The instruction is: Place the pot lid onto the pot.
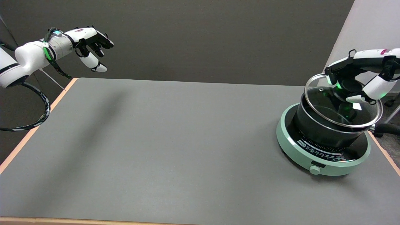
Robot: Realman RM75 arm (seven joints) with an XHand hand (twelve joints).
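A black pot [325,129] stands on a round pale-green induction cooker [322,147] at the table's right side. A glass lid [325,106] with a steel rim hangs just above the pot, tilted, its near edge close to the pot's rim. My right hand [359,81] reaches in from the right and grips the lid's black knob [350,86] from above, fingers curled around it. Whether the lid touches the pot's rim cannot be made out.
The cooker has a knob [314,170] on its front and sits near the table's right edge [386,154]. The pot's black handle [387,128] sticks out to the right. The idle left hand [92,47] hangs in the air at the upper left.
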